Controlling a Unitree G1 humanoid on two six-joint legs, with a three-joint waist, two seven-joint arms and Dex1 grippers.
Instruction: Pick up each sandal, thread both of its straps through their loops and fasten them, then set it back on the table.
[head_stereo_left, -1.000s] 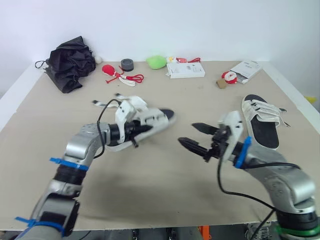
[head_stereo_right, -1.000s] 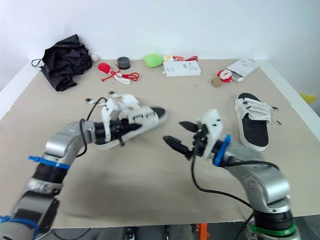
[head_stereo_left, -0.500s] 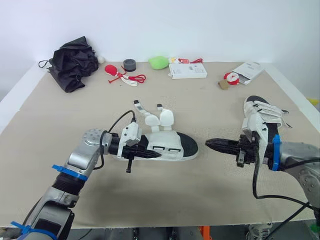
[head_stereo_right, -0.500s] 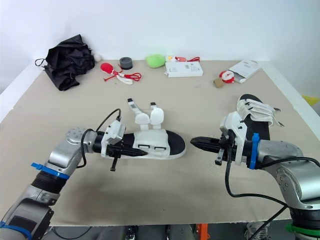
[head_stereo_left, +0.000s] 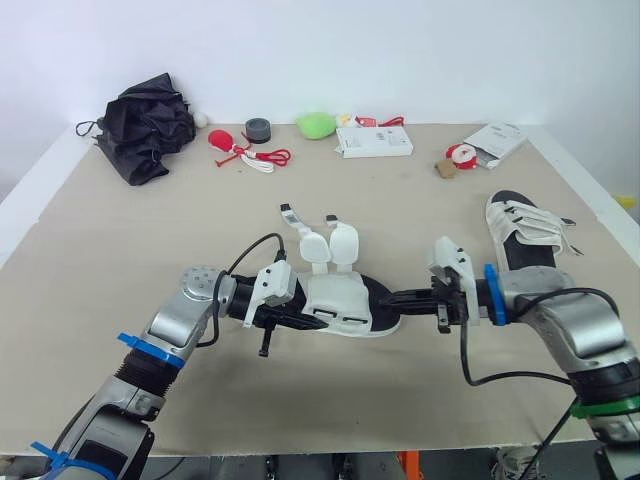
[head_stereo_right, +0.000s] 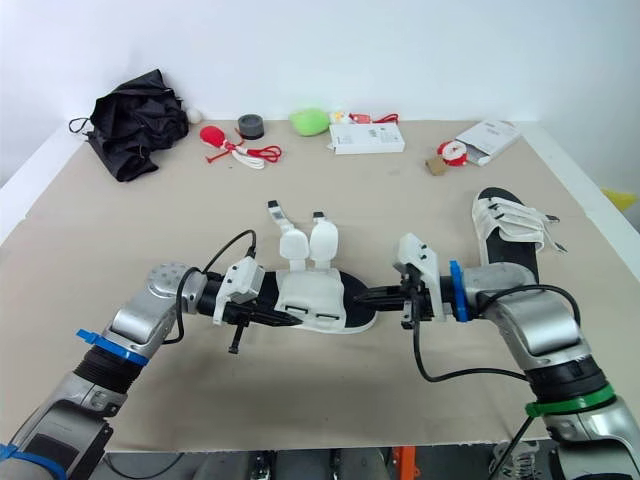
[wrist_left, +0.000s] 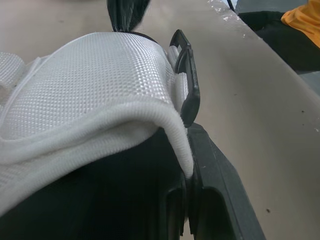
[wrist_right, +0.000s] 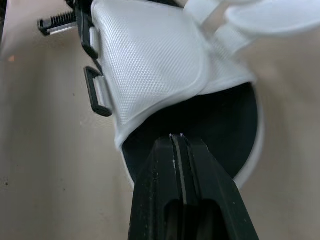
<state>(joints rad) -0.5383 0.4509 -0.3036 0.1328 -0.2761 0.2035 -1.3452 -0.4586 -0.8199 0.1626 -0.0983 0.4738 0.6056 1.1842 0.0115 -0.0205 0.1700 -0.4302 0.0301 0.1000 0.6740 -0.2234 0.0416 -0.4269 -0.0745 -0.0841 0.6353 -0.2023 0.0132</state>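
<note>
One white sandal (head_stereo_left: 345, 300) with a black footbed lies mid-table, its two straps (head_stereo_left: 322, 243) unfastened and standing up. The black loops (wrist_left: 186, 95) sit on its near side. My left gripper (head_stereo_left: 298, 316) is shut on the sandal's heel-side edge. From the right, my right gripper (head_stereo_left: 386, 299) is shut, with its tips over the footbed at the toe end (wrist_right: 176, 137) and nothing between its fingers. The second sandal (head_stereo_left: 526, 240) lies flat at the right with its straps across it.
Along the far edge lie a black folded umbrella (head_stereo_left: 146, 125), a red item with cord (head_stereo_left: 236, 146), a tape roll (head_stereo_left: 258, 128), a green lump (head_stereo_left: 315, 124), a white box (head_stereo_left: 372, 142) and an open carton (head_stereo_left: 493, 141). The table's right edge runs close past the second sandal.
My left gripper has brought the sandal down from a tilted hold to the table's middle. My right gripper has gone from open to shut and moved left to the sandal's toe.
</note>
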